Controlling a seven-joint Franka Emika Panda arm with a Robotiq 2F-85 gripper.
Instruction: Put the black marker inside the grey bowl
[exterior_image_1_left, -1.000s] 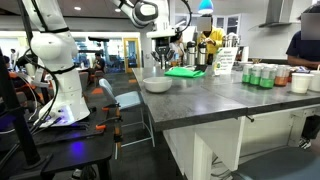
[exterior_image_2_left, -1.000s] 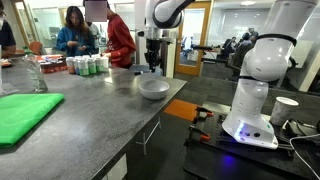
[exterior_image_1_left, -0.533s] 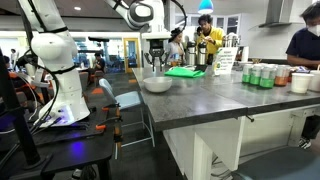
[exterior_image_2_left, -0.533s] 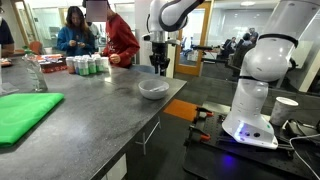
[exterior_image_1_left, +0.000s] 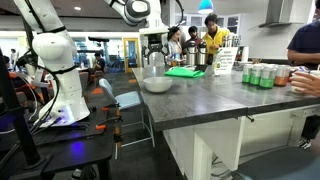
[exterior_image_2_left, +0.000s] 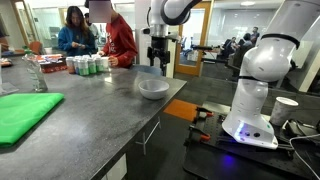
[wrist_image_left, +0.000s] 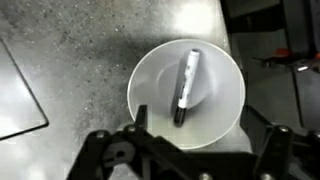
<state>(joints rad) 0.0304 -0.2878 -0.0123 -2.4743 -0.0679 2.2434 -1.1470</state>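
Note:
The black marker (wrist_image_left: 186, 87) lies loose inside the grey bowl (wrist_image_left: 225, 110), its dark cap toward the camera in the wrist view. The bowl (exterior_image_1_left: 157, 85) (exterior_image_2_left: 153, 89) sits near the edge of the grey stone counter in both exterior views. My gripper (exterior_image_1_left: 154, 58) (exterior_image_2_left: 159, 61) hangs well above the bowl, jaws spread wide and empty. In the wrist view the gripper (wrist_image_left: 195, 128) frames the bowl's near rim with its dark fingers (wrist_image_left: 138, 120) apart on either side.
A green mat (exterior_image_1_left: 184, 71) (exterior_image_2_left: 22, 113) lies on the counter (exterior_image_1_left: 200, 95) beyond the bowl. Cans (exterior_image_1_left: 262, 75) and cups stand further along, with people (exterior_image_2_left: 74, 32) at the counter. My own white robot arm (exterior_image_1_left: 60, 70) (exterior_image_2_left: 255, 90) stands on a side table.
The gripper opened and let the marker drop into the bowl, then rose higher above it.

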